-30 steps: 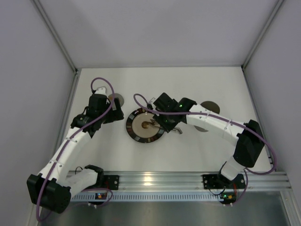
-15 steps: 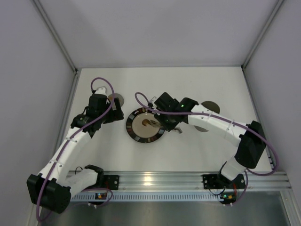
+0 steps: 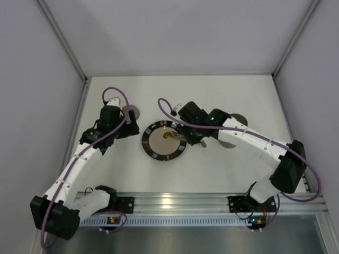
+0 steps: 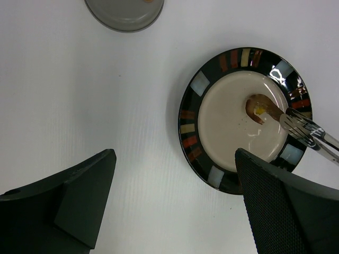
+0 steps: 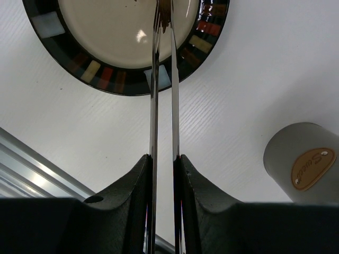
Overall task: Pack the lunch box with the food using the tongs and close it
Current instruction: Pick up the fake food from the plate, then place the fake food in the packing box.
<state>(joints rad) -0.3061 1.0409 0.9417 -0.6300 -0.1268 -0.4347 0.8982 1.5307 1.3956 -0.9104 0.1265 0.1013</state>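
Observation:
My right gripper (image 5: 162, 159) is shut on the tongs (image 5: 161, 79), whose two slim arms run out over the plate (image 5: 100, 74). The tong tips (image 4: 288, 117) are pinched on a brown piece of food (image 4: 258, 107) with a yellow spot, at the right of the plate's cream middle; I cannot tell if it is lifted. The grey lunch box (image 5: 302, 164), with an orange sticker on its end, lies right of the tongs, half hidden behind my right arm (image 3: 235, 120). My left gripper (image 4: 174, 153) hangs open and empty left of the plate (image 3: 151, 148).
A grey round lid-like disc (image 4: 124, 13) lies on the table beyond my left gripper, also seen beside the left wrist (image 3: 132, 112). White walls close in the table on three sides. A metal rail (image 3: 175, 203) runs along the near edge.
My right arm has risen slightly and squeezed the tongs narrower. The left arm has not moved.

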